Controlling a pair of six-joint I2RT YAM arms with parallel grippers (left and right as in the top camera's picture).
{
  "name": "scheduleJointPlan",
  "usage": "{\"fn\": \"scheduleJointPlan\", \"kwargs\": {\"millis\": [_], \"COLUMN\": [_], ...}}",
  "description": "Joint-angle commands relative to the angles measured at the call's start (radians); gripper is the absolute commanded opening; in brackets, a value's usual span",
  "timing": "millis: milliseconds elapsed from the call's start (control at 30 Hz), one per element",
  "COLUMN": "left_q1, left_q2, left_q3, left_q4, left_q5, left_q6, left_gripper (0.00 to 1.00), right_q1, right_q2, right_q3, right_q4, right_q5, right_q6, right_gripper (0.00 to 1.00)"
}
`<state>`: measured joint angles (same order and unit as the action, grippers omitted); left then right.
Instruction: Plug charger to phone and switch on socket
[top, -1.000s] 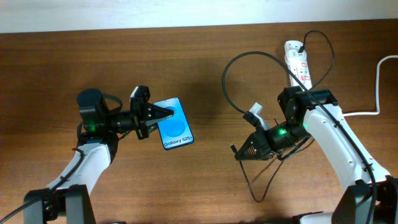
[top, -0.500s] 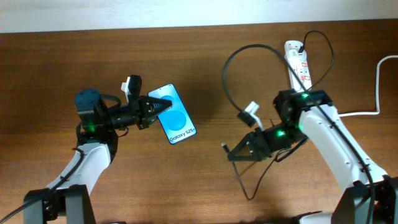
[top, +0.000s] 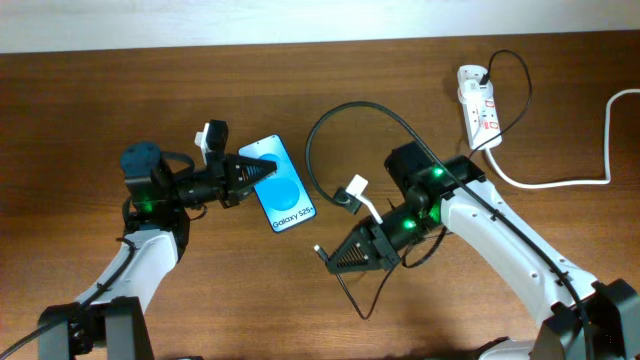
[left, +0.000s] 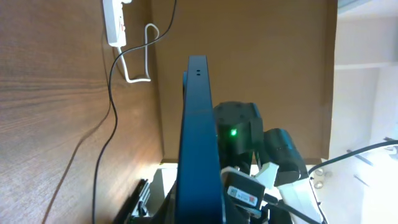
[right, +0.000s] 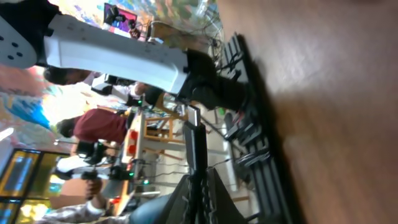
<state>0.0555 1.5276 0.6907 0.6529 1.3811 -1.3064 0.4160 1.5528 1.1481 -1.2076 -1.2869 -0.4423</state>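
you're in the mating step: the plug tip (top: 318, 250) has to meet the port on the near end of the phone (top: 285, 200). your left gripper (top: 262, 172) is pressed together on the phone's far end, pinching it. your right gripper (top: 333, 258) is pinched on the charger (top: 360, 104) just behind the tip, which pokes out to the left. tip and phone are near but apart, with bare table (top: 250, 300) between them.

line up before you close the gap. the phone's near end points near-right while the tip points left, so turn one wrist until tip and port share one line. then push straight along it; a skewed push would likely bend the tip or twist the phone in the pinch. mind the slack loop of black cable lying far of the right gripper, which could drag.

the phone is slim with a dark rim and a bright blue screen showing a round pattern and dark "galaxy s25+" lettering. edge-on in the left wrist view, small holes show in its end. the socket (top: 478, 100) sits far right, well apart from both grippers; its switch is a later job.
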Motion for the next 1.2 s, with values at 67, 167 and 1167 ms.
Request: {"fn": "scheduleJointPlan", "kwargs": {"millis": [67, 167, 1167], "left_q1": [0.003, 0.003, 0.003], "left_q2": [-0.018, -0.018, -0.018], "left_q3": [0.021, 0.021, 0.021], "left_q4": [0.043, 0.099, 0.158], "left_q5": [0.037, 0.036, -0.021], "left_q6": [-0.017, -0.017, -0.002], "left_gripper": [0.00, 0.00, 0.00], "right_q1": [0.005, 0.005, 0.080], "right_q2": [-0.008, -0.008, -0.008], "right_q3": [0.005, 0.005, 0.005], "right_q4": [0.141, 0.201, 0.377], "right_q5": [0.017, 0.084, 0.056], "right_q6": [0.232, 0.379, 0.540], "right_gripper": [0.04, 0.04, 0.04]}}
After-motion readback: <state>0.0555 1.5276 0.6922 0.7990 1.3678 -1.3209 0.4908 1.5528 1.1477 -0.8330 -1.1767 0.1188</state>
